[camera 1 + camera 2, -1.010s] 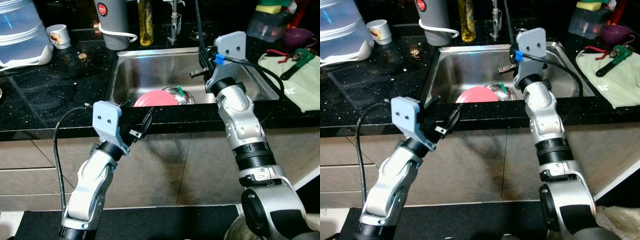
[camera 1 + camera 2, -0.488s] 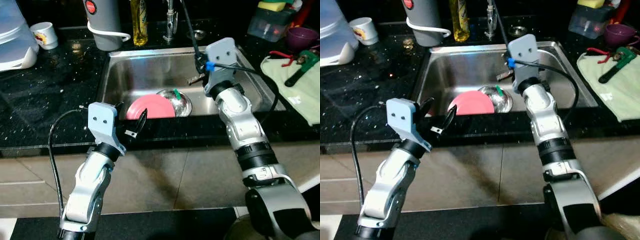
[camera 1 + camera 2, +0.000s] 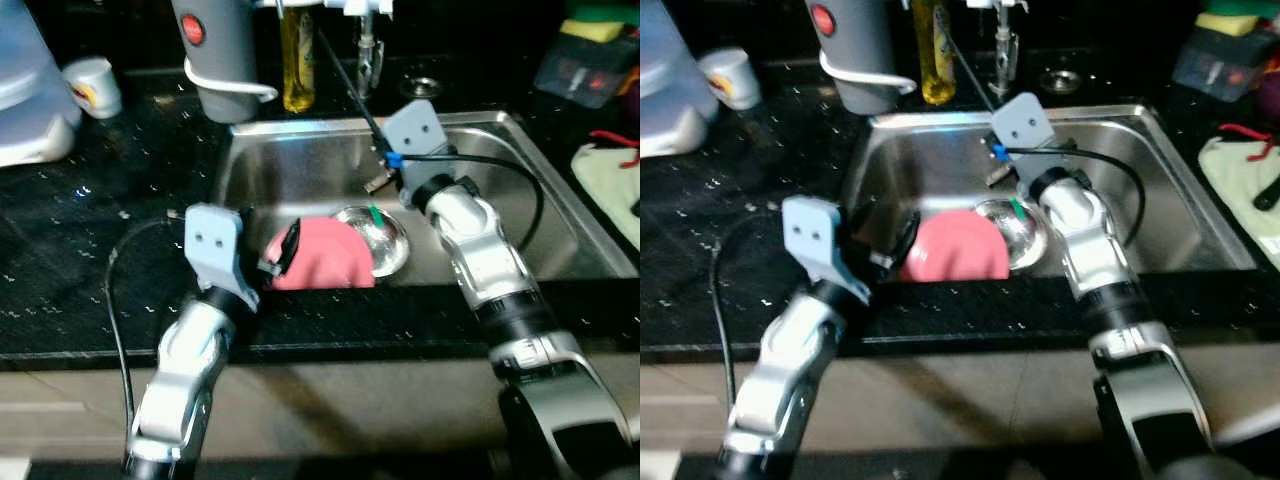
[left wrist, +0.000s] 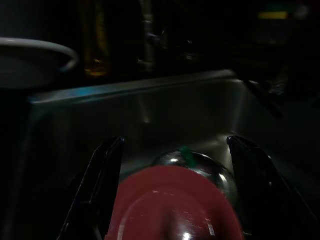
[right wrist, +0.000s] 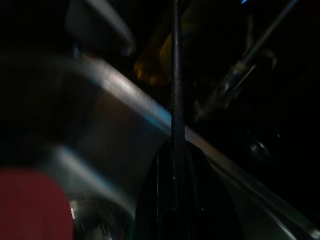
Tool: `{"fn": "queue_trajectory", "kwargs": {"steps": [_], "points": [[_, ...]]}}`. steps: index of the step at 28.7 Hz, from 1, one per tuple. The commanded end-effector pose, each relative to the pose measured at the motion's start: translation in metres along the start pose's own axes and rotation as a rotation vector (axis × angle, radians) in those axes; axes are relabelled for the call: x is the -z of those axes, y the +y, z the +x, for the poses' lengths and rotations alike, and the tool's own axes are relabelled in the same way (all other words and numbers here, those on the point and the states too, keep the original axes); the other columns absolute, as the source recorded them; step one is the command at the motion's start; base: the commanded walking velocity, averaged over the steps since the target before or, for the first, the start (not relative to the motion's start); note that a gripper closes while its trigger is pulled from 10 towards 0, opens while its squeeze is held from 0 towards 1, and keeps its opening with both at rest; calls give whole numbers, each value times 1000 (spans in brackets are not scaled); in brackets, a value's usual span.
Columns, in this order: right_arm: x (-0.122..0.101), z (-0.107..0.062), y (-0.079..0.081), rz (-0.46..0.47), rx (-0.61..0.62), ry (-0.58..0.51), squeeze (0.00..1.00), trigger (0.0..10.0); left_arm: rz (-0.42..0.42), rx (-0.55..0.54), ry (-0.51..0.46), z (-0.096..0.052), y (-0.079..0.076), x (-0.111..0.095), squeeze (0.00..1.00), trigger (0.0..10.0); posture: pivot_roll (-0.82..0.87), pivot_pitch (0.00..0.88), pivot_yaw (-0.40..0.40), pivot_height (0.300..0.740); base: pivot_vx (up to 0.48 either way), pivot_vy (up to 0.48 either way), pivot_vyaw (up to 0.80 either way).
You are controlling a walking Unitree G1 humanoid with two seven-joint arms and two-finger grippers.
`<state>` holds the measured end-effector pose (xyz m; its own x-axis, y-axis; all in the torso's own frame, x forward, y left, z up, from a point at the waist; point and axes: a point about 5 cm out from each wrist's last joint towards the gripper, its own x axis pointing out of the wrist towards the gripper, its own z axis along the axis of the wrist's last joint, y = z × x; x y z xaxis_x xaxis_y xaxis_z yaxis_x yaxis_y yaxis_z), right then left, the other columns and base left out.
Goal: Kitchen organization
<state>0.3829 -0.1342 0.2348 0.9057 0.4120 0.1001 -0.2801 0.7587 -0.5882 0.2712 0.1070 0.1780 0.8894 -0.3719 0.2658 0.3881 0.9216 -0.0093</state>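
Observation:
A pink bowl [image 3: 325,262] lies upside down in the steel sink [image 3: 300,170], near its front wall. A shiny steel bowl [image 3: 382,235] with a green item in it lies against the pink bowl's far right side. My left gripper [image 3: 270,235] reaches over the counter edge. It is open, with one finger on each side of the pink bowl [image 4: 172,207] and just short of it. My right gripper [image 3: 330,60] hovers over the middle of the sink, its thin fingers together and pointing level toward the back left. A thin black rod is in its grasp.
Along the back of the black counter [image 3: 90,260] stand a grey kettle [image 3: 215,50], a yellow soap bottle [image 3: 297,60], a white cup [image 3: 92,85] and a large clear jug [image 3: 25,90]. A pale cloth [image 3: 612,190] and a plastic box [image 3: 590,70] lie to the right.
The camera has come closer to the sink. My left gripper has gone from in front of the counter over its edge to the pink bowl. My right gripper has sunk lower over the sink.

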Motion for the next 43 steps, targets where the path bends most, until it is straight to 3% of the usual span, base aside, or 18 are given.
{"fn": "queue_trajectory", "kwargs": {"steps": [1, 7, 13, 17, 19, 23, 25, 31, 32, 33, 38, 39, 40, 42, 43], "points": [[-1, 3, 5, -62, -54, 27, 0, 10000, 3, 0, 32, -3, -1, 6, 0, 10000, 13, 38, -17, 740, 0, 0, 0], [1, 7, 6, -250, -176, 108, 0, 10000, -16, 26, 55, -5, -8, 11, 0, 10000, 17, 36, -23, 740, 0, 0, 0], [-6, 17, 6, -342, -212, 140, 0, 10000, -20, 31, 69, -9, -11, 14, 0, 10000, 21, 36, -35, 740, 0, 0, 0], [2, 21, 14, -402, -258, 205, 0, 10000, -2, 8, 73, -10, -8, 15, 0, 10000, 21, 36, -43, 740, 0, 0, 0], [15, 25, 30, -445, -324, 273, 0, 10000, 19, -34, 67, -10, 0, 13, 0, 10000, 25, 35, -51, 740, 0, 0, 0], [22, 28, 43, -420, -354, 306, 0, 10000, 40, -69, 68, -12, 5, 12, 0, 10000, 32, 35, -59, 740, 0, 0, 0], [25, 30, 50, -353, -356, 321, 0, 10000, 52, -90, 73, -14, 7, 12, 0, 10000, 38, 39, -64, 740, 0, 0, 0], [21, 36, 49, -241, -288, 324, 0, 10000, 58, -117, 87, -21, 8, 13, 0, 10000, 58, 59, -76, 740, 0, 0, 0], [20, 37, 48, -225, -279, 320, 145, 10000, 57, -119, 88, -22, 8, 13, 0, 10000, 58, 59, -76, 740, 0, 0, 0], [19, 38, 47, -202, -268, 315, 1000, 10000, 57, -121, 90, -23, 8, 13, 0, 10000, 61, 62, -79, 740, 0, 0, 0], [15, 40, 39, -172, -235, 300, 1000, 10000, 58, -127, 94, -25, 8, 13, 0, 10000, 71, 69, -82, 740, 0, 0, 0], [14, 41, 37, -164, -223, 295, 733, 10000, 58, -128, 94, -25, 8, 13, 0, 10000, 70, 70, -82, 740, 0, 0, 0], [12, 41, 32, -127, -205, 284, 0, 10000, 58, -129, 95, -25, 8, 12, 0, 10000, 70, 70, -80, 740, 0, 0, 0], [7, 41, 20, -34, -170, 238, 0, 10000, 61, -129, 96, -25, 8, 12, 0, 10000, 70, 71, -76, 740, 0, 0, 0], [3, 41, 13, 56, -160, 190, 0, 10000, 61, -128, 96, -25, 8, 12, 0, 10000, 67, 69, -73, 740, 0, 0, 0]]}}
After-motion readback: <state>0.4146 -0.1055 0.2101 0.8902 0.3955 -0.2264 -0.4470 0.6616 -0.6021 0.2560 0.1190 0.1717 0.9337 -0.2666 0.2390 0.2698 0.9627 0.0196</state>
